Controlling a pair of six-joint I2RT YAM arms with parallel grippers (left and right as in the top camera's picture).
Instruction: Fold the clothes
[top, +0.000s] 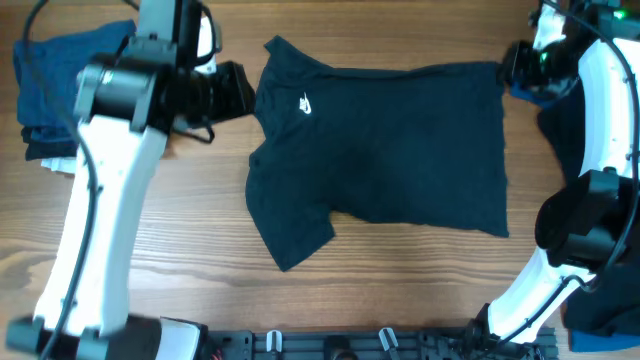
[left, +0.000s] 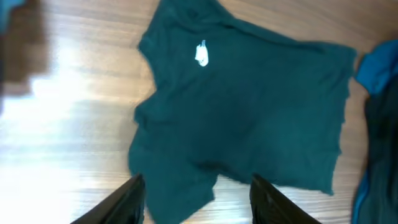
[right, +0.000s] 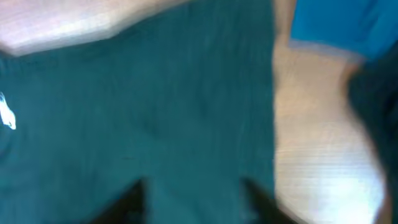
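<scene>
A wooden table (top: 400, 290) carries one near-black navy short-sleeved shirt (top: 400, 140), spread flat at its centre. The shirt's long axis runs side to side across the table, collar toward the left arm (top: 110, 200) and hem toward the right arm (top: 610, 110). One sleeve (top: 290, 240) juts toward the near edge, and the other points to the far edge.

Two heaps of other clothes flank the shirt. A folded mid-blue stack (top: 60, 70) lies at the far left corner with something pale under it. Blue and dark cloth (top: 560, 135) is bunched by the right arm.

The left gripper (left: 198, 198) hangs just beside the collar end, fingers (left: 127, 202) wide and empty, with the shirt stretching away from them. The right gripper (right: 193, 199) sits over the far hem corner. Its fingers show apart above the cloth with nothing visibly pinched, though that view is blurred.

Each arm is nearest its own end of the shirt, so a fold would likely start from those two ends. There are two arms, two grippers, one spread shirt, two heaps and one small white logo (top: 305, 104) on the chest.
</scene>
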